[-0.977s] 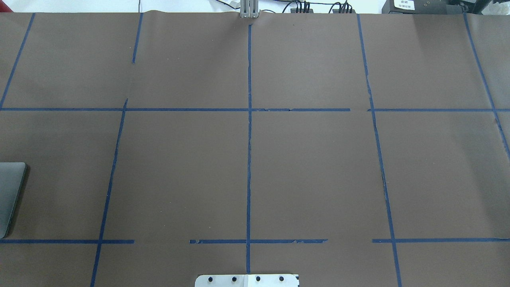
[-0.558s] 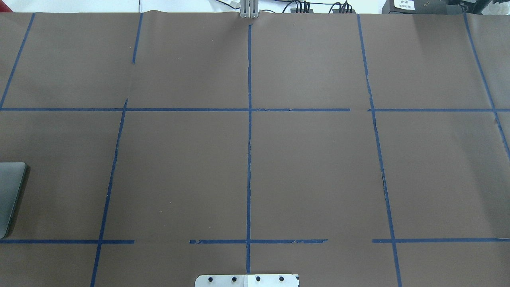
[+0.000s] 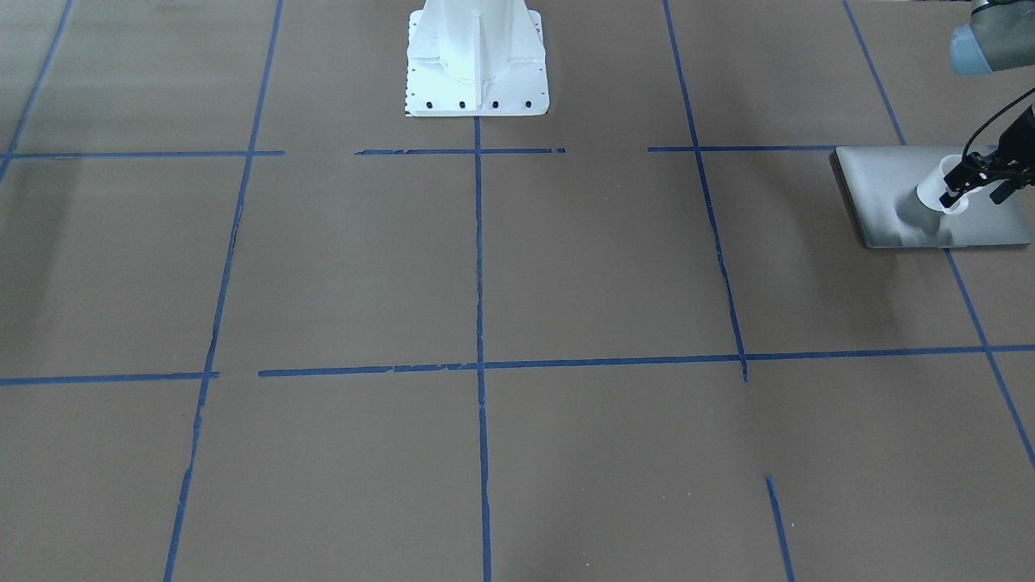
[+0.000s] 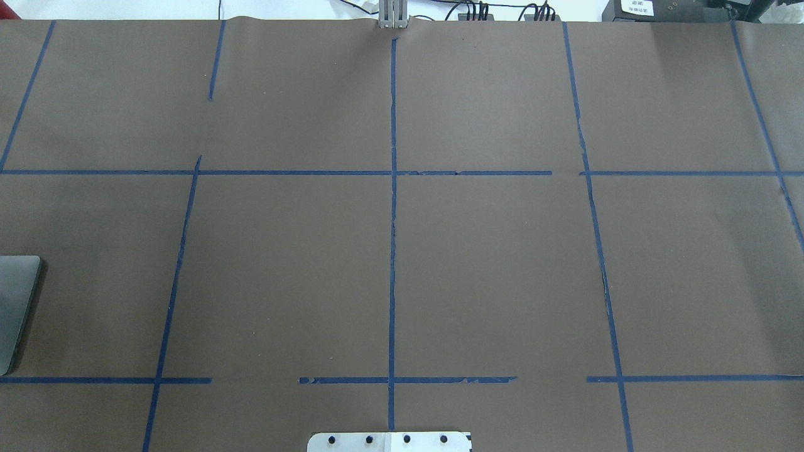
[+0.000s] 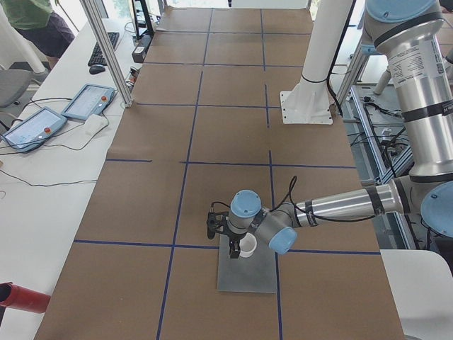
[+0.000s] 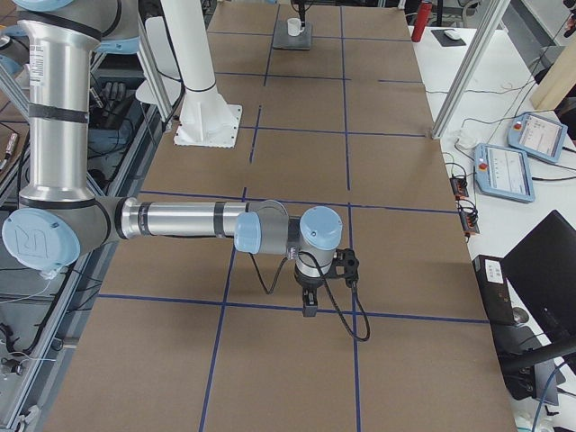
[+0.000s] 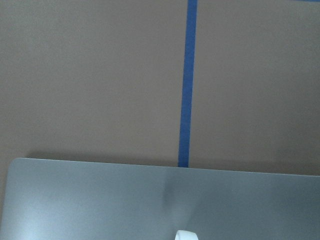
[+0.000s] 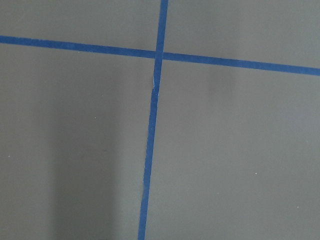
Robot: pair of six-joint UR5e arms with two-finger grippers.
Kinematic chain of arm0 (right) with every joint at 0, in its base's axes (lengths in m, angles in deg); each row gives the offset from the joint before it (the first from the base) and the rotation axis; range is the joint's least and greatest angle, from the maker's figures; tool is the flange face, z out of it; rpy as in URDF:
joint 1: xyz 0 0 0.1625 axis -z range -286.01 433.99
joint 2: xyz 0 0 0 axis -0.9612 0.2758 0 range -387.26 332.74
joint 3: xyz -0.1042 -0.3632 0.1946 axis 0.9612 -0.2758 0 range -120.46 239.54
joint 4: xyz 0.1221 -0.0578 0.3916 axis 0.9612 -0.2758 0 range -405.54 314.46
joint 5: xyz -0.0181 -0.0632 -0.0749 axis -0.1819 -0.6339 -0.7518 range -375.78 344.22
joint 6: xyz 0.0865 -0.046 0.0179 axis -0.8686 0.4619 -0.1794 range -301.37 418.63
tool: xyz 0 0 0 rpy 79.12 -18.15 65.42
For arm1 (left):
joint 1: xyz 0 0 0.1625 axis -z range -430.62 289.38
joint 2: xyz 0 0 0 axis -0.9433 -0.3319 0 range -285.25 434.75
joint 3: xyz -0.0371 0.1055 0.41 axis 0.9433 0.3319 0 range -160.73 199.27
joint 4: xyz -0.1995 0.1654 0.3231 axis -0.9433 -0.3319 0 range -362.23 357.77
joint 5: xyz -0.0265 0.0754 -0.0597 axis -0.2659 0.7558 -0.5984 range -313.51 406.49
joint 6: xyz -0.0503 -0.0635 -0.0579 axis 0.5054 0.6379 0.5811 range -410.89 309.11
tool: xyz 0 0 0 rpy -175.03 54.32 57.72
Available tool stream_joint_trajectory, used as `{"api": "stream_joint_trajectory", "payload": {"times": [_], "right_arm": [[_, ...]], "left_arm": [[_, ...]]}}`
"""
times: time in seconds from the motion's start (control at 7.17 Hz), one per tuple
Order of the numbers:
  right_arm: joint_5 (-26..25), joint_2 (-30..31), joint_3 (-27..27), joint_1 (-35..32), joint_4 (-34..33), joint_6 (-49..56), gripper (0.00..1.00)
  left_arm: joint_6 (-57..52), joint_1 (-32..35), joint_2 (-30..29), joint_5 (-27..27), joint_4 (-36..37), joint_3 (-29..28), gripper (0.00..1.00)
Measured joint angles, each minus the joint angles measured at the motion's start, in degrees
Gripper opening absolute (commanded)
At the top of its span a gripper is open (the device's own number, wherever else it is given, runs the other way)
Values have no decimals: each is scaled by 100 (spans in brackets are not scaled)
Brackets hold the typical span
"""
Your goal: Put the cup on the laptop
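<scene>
The silver-grey laptop [image 3: 897,210] lies closed at the table's end on my left side; its corner shows in the overhead view [image 4: 16,307]. The small white cup [image 3: 936,192] stands upright on its lid, also seen from the left side [image 5: 247,246]. My left gripper [image 3: 973,200] hangs over the cup with its fingers apart, one across the cup's mouth and one off to the side, so it looks open. The left wrist view shows the lid [image 7: 100,200] and the tip of the cup's handle [image 7: 185,235]. My right gripper [image 6: 309,309] points down over bare table; I cannot tell its state.
Brown paper with blue tape lines [image 4: 392,251] covers the table. The robot's white base [image 3: 477,56] stands at the middle of the near edge. Operator tablets [image 5: 88,103] lie on a side desk beyond the paper.
</scene>
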Motion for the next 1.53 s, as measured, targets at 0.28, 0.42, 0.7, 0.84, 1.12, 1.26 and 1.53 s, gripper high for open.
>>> {"api": "stream_joint_trajectory", "payload": {"times": [0.28, 0.42, 0.7, 0.84, 1.12, 1.26, 1.53], "right_arm": [[0, 0, 3, 0, 0, 1, 100], [0, 0, 4, 0, 0, 3, 100], [0, 0, 4, 0, 0, 1, 100], [0, 0, 4, 0, 0, 0, 100], [0, 0, 4, 0, 0, 0, 100], [0, 0, 4, 0, 0, 0, 100], [0, 0, 4, 0, 0, 0, 100]], "left_arm": [[-747, 359, -144, -291, 516, 97, 100], [-1310, 678, -332, -328, 1082, 228, 100], [-2570, 1485, -969, -328, 2682, 601, 100], [-3168, 1845, -1401, -314, 3560, 709, 100], [-4077, 2380, -2095, -290, 4789, 777, 100], [-4294, 2517, -2235, -296, 5006, 786, 100], [-4417, 2631, -2225, -322, 5114, 838, 100]]}}
